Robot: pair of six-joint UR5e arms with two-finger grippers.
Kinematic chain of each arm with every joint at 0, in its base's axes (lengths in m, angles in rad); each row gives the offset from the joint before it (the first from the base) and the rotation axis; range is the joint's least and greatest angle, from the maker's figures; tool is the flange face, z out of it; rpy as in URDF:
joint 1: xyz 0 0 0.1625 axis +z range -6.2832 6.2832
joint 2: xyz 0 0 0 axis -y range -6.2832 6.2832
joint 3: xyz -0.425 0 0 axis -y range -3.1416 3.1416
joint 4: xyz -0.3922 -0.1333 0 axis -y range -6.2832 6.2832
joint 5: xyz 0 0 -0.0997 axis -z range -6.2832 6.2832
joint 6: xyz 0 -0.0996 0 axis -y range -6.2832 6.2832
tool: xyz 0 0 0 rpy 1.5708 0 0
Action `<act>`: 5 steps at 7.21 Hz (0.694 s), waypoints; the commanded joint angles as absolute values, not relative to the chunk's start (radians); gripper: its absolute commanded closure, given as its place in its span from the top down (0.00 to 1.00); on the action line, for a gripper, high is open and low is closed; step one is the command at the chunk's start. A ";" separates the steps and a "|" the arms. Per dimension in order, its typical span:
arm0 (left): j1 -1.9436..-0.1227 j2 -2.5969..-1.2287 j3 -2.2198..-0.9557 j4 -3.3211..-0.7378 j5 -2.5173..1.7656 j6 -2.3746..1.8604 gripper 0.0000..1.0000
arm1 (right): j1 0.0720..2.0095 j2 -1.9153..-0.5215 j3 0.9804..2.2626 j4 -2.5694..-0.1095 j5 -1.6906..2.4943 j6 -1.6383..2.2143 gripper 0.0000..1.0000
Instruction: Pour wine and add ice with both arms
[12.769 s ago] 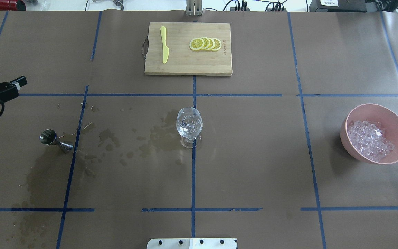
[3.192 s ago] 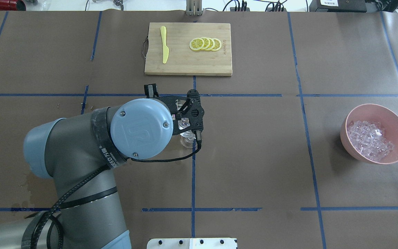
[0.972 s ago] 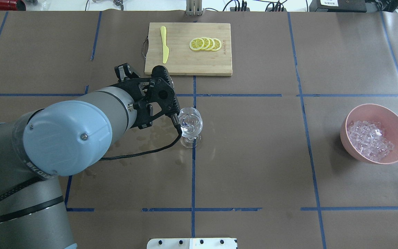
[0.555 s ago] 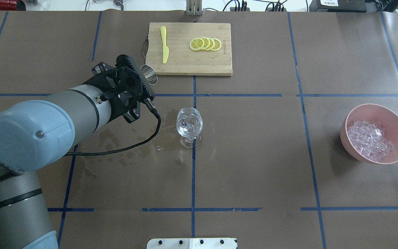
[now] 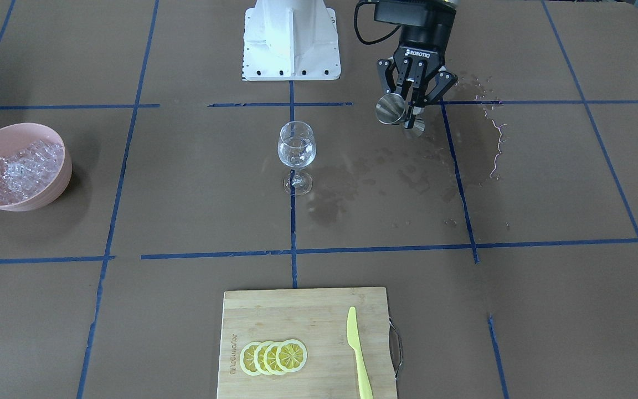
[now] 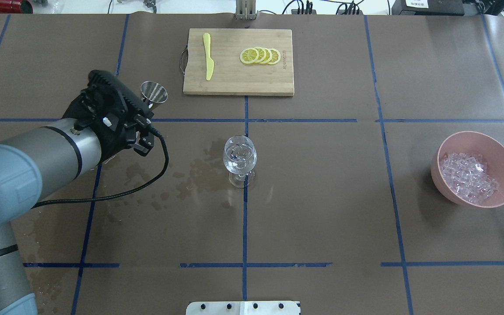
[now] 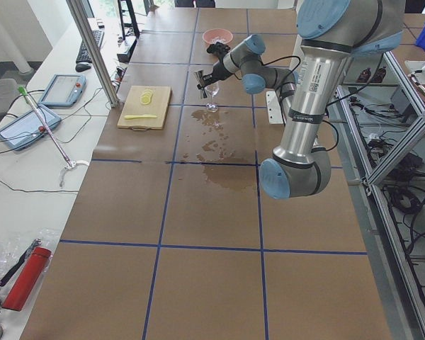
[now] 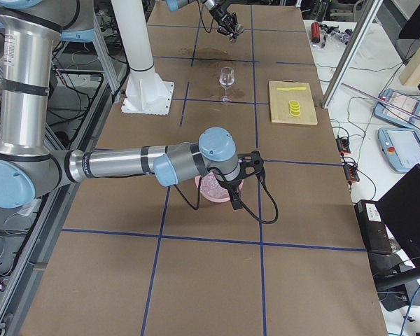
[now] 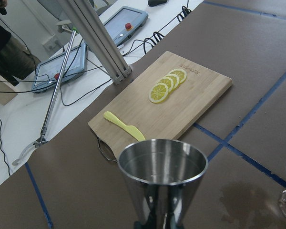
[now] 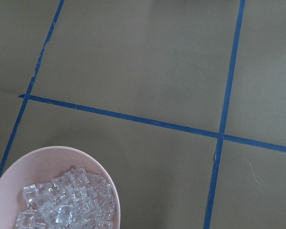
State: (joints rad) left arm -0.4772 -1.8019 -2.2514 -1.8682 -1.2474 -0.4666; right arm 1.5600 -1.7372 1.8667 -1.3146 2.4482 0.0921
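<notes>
My left gripper (image 5: 407,113) is shut on a steel jigger (image 6: 153,93) and holds it tilted above the table, left of and apart from the wine glass (image 6: 239,158). In the left wrist view the jigger (image 9: 162,174) looks empty. The glass (image 5: 296,151) stands at the table's middle with clear wine low in its bowl. Ice (image 6: 468,177) fills a pink bowl (image 6: 503,153) at the right. My right arm shows only in the exterior right view, its gripper (image 8: 241,180) by the bowl; it is open. The right wrist view shows the ice (image 10: 69,202).
A wooden cutting board (image 6: 234,81) with lemon slices (image 6: 260,56) and a yellow knife (image 6: 208,57) lies at the far side. Dark wet stains (image 6: 190,175) mark the brown paper left of the glass. The white pedestal base (image 5: 291,39) is at the near edge.
My left arm has swung left, away from the glass, carrying the jigger, which is now tilted. Earlier the jigger stood on the table at the left, then was held over the glass.
</notes>
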 commanded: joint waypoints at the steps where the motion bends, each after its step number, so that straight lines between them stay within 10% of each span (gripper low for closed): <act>1: -0.477 -1.522 -2.241 -2.250 -1.188 -0.550 0.00 | 1.560 -1.741 1.867 -1.315 2.448 0.091 1.00; 5: -0.469 -1.367 -1.899 -2.876 -0.910 -0.652 0.00 | 1.560 -1.746 1.868 -1.313 2.448 0.091 1.00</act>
State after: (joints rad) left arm -0.4744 -1.3785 -1.9793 -2.7749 -0.9796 -0.6333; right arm 1.5601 -1.7429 1.8679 -1.3136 2.4482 0.0905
